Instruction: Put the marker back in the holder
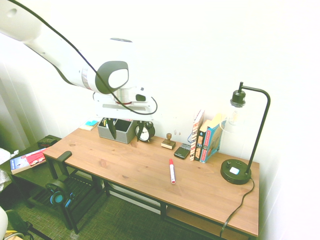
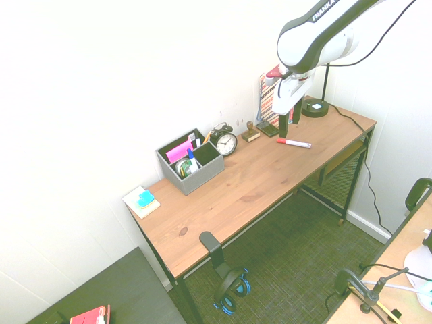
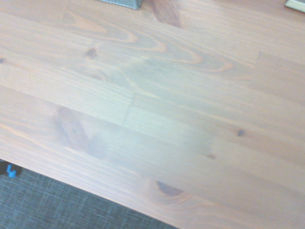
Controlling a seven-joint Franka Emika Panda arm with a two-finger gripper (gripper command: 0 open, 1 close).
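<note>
Single white robot arm above a long wooden bench (image 1: 125, 167) set against a white wall. The slim white-barrelled marker with a red cap (image 1: 172, 171) lies flat on the bench top, alone on bare wood near the front edge, in front of the small wooden stamp block (image 1: 168, 142) and the row of upright books (image 1: 206, 137). Its long axis runs roughly across the bench's depth, red cap toward the wall, white barrel toward the front edge.

The gripper (image 1: 121, 129) hangs above the bench with its two dark fingers (image 1: 111, 128) spread apart and nothing between them; they touch nothing. In the first exterior view it appears in front of the small gray rectangular desk organizer box (image 1: 118, 131), beside the round black alarm clock (image 1: 145, 132). In the second exterior view the gripper (image 2: 287, 117) only seems close above the marker (image 2: 294, 144), toward the lamp end of the bench, with the holder (image 2: 190, 163) well apart along the wall. Judged from both views, the marker lies well off toward the lamp end, and the coming move is across toward it and down, with the fingers turned to close across the barrel.

The wrist view shows mostly blurred wood grain, the bench's front edge and dark carpet (image 3: 57, 202); the marker is not in it.
</note>
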